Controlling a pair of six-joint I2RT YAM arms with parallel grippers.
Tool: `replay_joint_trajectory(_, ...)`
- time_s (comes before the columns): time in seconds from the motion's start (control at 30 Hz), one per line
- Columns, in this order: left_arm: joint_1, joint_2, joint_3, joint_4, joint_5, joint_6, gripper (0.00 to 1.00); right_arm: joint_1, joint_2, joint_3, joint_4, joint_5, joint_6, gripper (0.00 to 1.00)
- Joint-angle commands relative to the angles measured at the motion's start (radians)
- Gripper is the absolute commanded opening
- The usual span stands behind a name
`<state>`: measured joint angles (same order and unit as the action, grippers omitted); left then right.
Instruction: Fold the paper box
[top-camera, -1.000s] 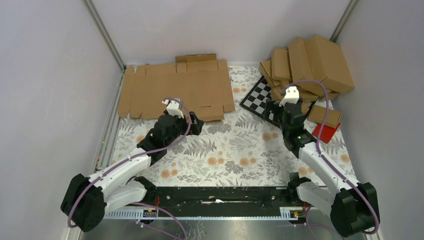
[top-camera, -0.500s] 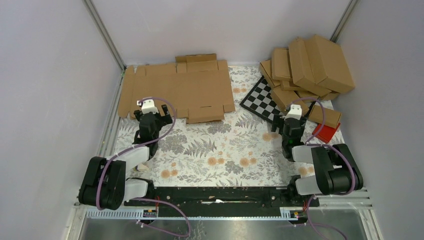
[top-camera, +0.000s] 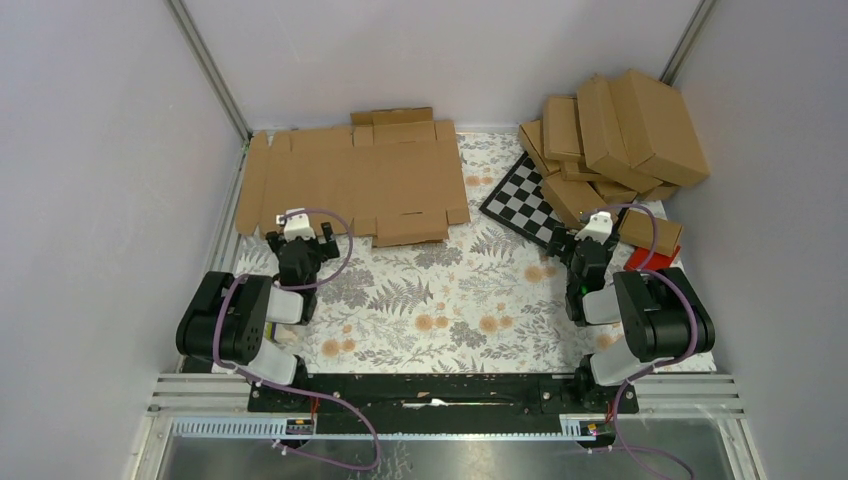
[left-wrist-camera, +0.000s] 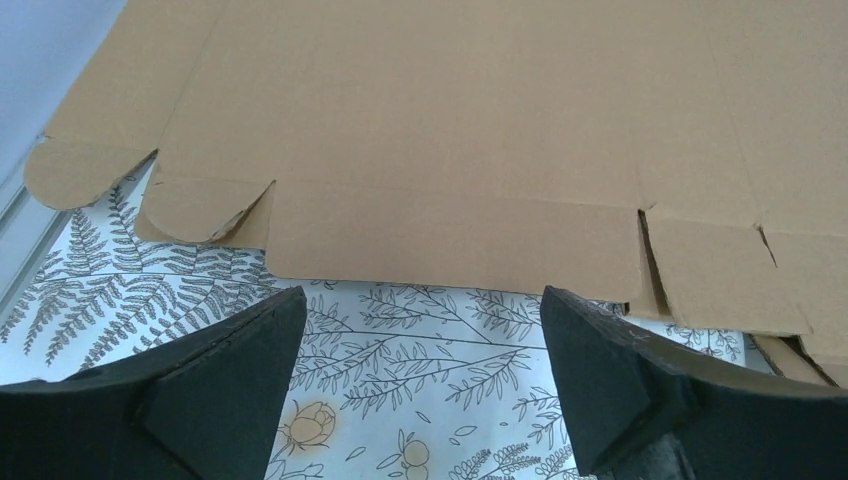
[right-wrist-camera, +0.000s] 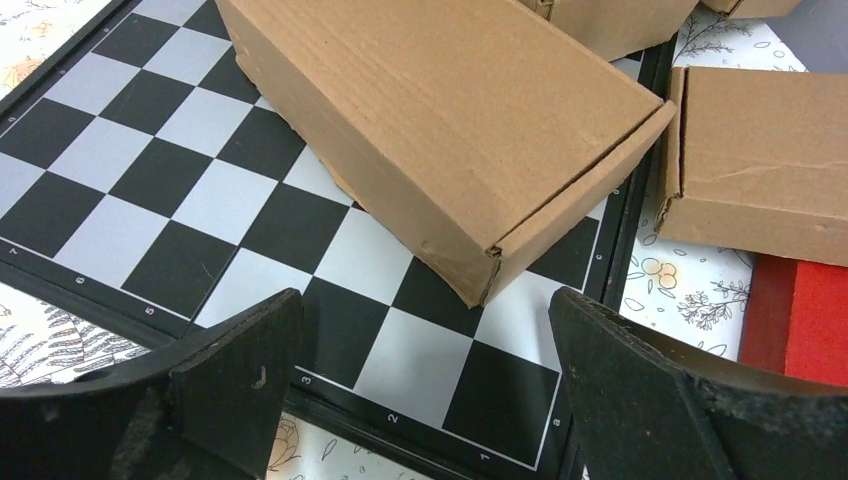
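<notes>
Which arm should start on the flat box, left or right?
Left, probably: the open left pincer faces the near edge of the flat paper box, just short of it. The right pincer points at the chessboard and folded boxes.

Both left gripper (left-wrist-camera: 420, 312) and right gripper (right-wrist-camera: 425, 310) gape wide

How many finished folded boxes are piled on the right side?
About 9 folded boxes visible: about seven in a pile at the far right corner, one resting on the checkered board at, one beside the red block at. More may be hidden underneath.
</notes>
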<state>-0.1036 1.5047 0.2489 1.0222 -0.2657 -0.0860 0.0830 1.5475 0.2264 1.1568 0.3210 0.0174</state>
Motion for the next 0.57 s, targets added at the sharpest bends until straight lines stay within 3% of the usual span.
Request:
replay_joint_trajectory(0.0, 0.015, 0.01, -0.018, 0.197, 0.015, 0.003, 0.99, -0.005, 0.002, 0.004, 0.089, 0.004, 0.008, 1.0)
replay_joint_trajectory(0.53, 0.015, 0.011, -0.013, 0.187, 0.016, 0.002, 0.99, -0.005, 0.002, 0.005, 0.09, 0.004, 0.009, 1.0)
